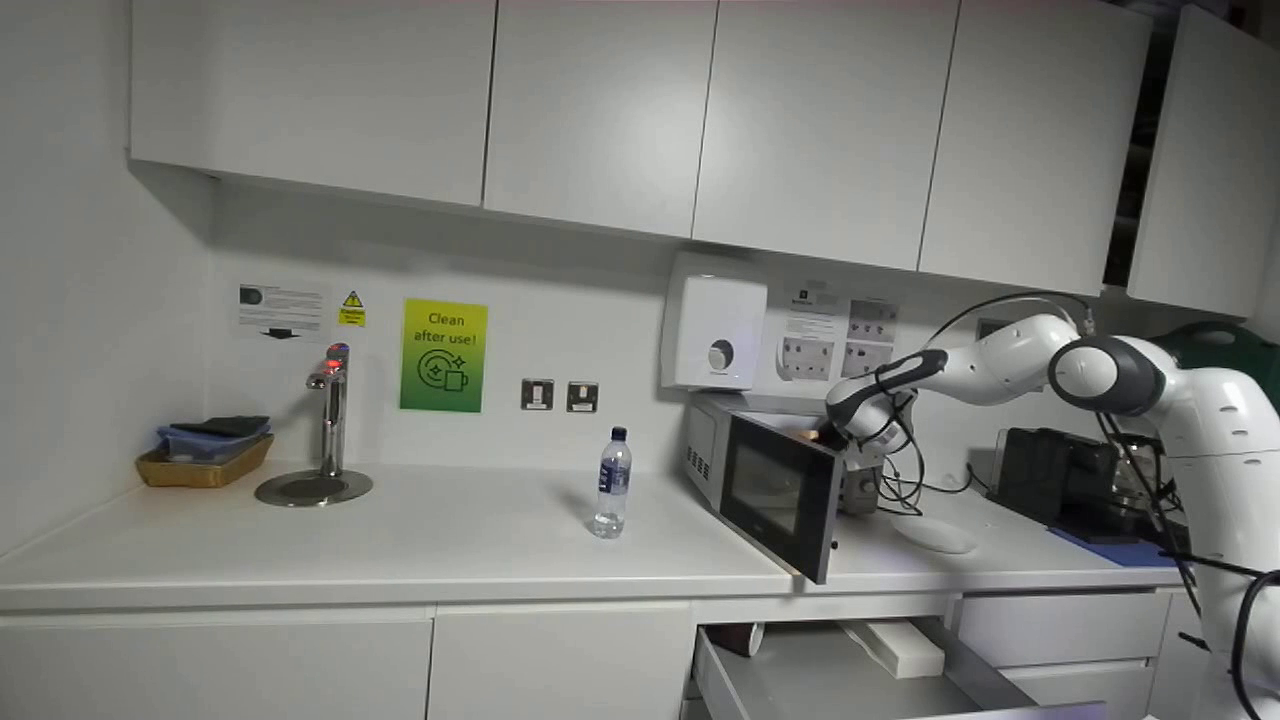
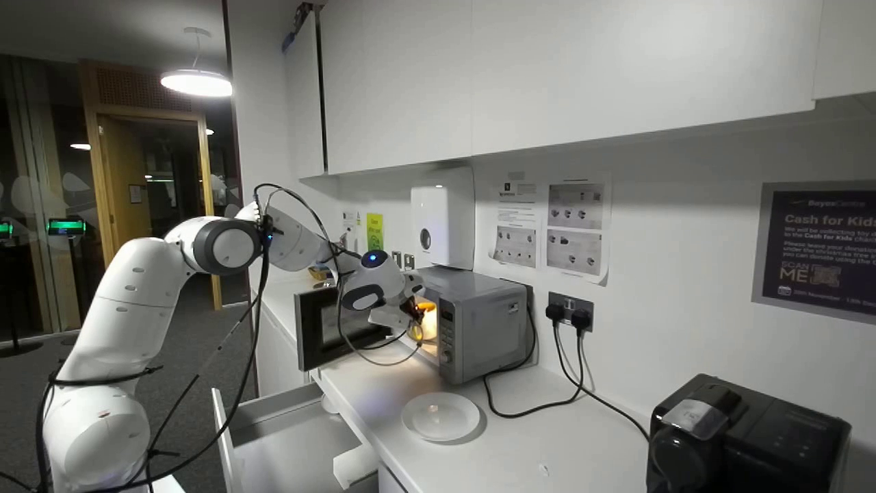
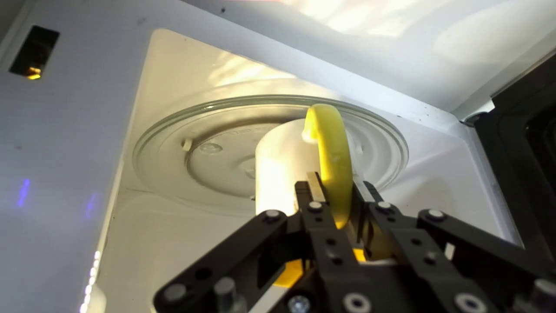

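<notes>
In the wrist view a white mug [image 3: 282, 161] with a yellow handle [image 3: 333, 156] is inside the lit microwave. My gripper [image 3: 339, 188] is shut on that handle, one finger on each side. Beneath the mug lies the round glass turntable [image 3: 167, 174]; whether the mug touches it I cannot tell. The microwave [image 2: 486, 315] has its door [image 2: 316, 332] swung open. From the side, the gripper [image 2: 416, 313] reaches in through the opening, with part of the mug [image 2: 430, 323] glowing in the lamp light. In an exterior view the open door [image 1: 775, 490] hides most of the fingers.
A white plate [image 2: 441, 416] lies on the counter before the microwave. Below, a drawer [image 1: 810, 680] is pulled out, holding a white box [image 1: 905, 648]. A water bottle [image 1: 612, 485] stands beyond the door. A black coffee machine [image 2: 746, 438] and loose cables [image 2: 568, 400] share the counter.
</notes>
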You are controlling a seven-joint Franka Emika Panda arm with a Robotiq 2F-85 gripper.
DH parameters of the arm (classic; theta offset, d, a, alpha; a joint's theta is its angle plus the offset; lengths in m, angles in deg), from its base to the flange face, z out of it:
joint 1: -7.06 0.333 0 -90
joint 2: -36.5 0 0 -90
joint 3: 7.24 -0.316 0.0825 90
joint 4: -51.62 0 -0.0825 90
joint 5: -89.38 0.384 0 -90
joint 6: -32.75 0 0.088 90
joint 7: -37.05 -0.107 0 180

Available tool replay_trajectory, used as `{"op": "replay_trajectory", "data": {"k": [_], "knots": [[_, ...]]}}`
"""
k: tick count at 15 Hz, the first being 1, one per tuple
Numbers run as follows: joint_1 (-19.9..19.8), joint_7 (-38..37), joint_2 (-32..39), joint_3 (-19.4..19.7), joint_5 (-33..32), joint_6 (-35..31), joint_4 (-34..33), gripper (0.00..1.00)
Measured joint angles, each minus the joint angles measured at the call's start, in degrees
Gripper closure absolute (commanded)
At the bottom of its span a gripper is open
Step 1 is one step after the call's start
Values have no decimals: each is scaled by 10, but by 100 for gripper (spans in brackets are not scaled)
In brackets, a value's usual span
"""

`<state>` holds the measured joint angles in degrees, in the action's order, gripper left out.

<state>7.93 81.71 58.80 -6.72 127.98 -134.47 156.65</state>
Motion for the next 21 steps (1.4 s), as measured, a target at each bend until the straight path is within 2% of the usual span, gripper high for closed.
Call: {"op": "replay_trajectory", "data": {"k": [8,9,10,12,18,19,21], "knots": [[0,0,5,0,0,0,-1,96],[0,0,5,0,0,0,-1,88],[0,0,5,0,0,0,-1,60],[0,0,5,0,0,0,-1,49],[0,0,5,0,0,0,-16,5],[0,0,5,0,0,0,-17,0],[0,0,5,0,0,0,-19,0]]}}
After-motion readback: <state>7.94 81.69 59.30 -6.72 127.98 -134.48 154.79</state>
